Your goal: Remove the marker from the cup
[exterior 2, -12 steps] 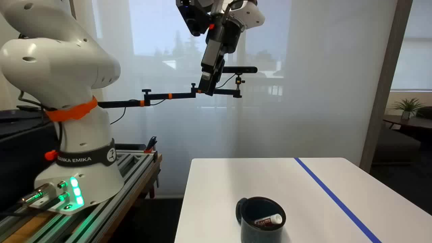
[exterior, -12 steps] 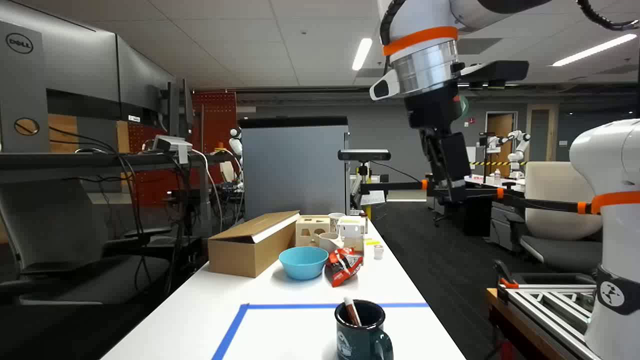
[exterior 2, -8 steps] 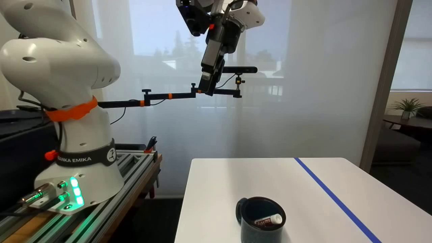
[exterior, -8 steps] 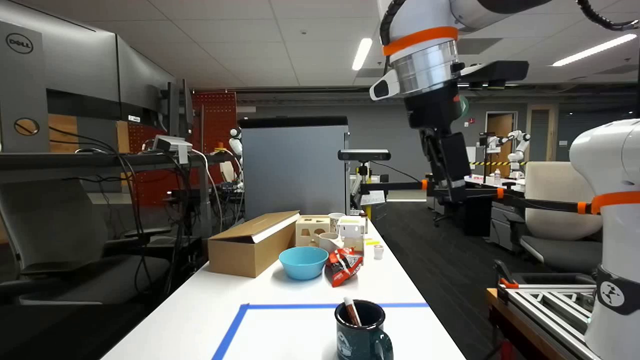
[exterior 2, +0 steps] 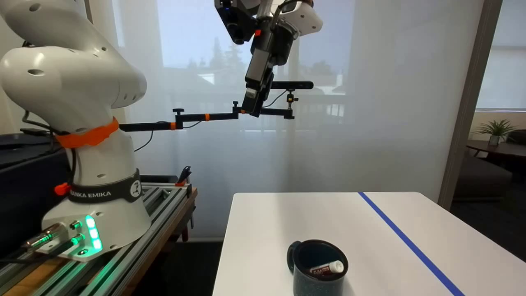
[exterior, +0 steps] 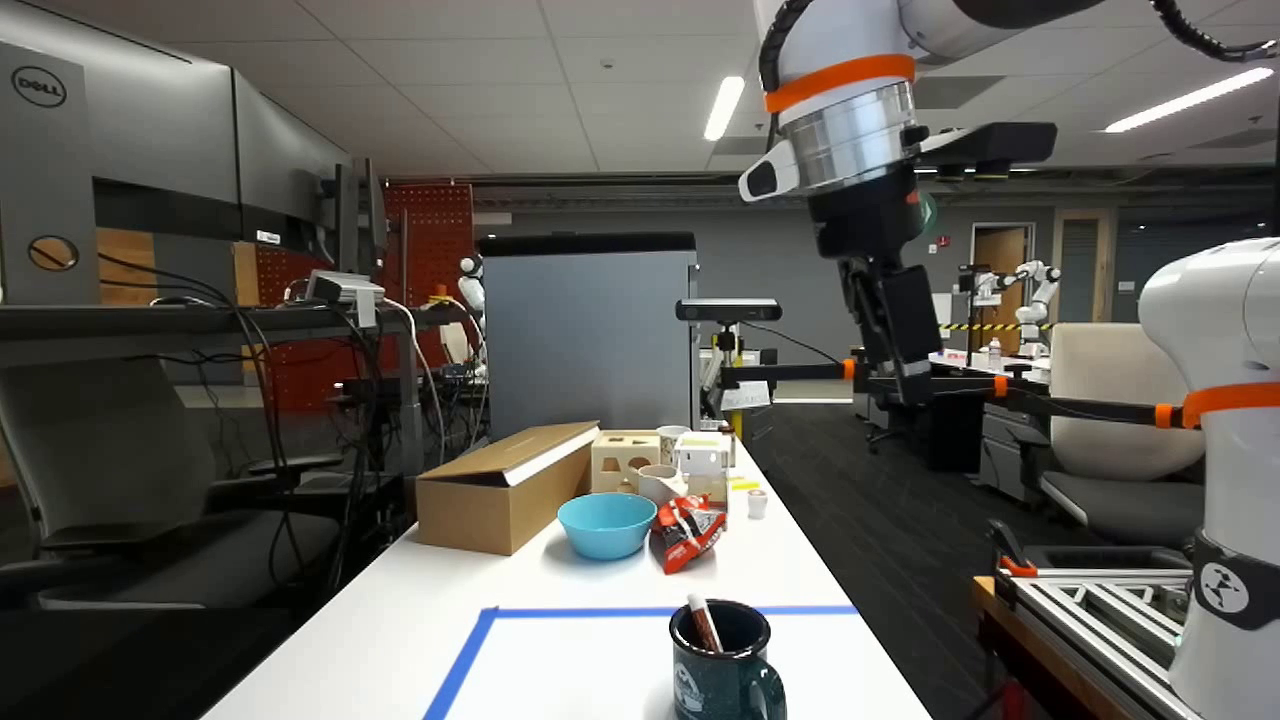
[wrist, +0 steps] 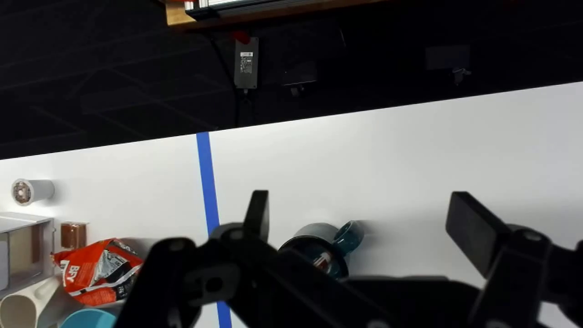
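On the table (exterior 2: 267, 238), the cup (exterior 2: 318, 287) holds the marker (exterior 2: 327, 268) below the tool (exterior 2: 254, 107).

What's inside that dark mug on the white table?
A marker is in the dark mug, tilted, its white end up by the rim. The mug's wall hides the marker's lower end, and the bottom can't be made out, so I can't say whether anything else lies there.

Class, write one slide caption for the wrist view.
Past the open gripper, a dark mug holds the marker; blue tape runs nearby.
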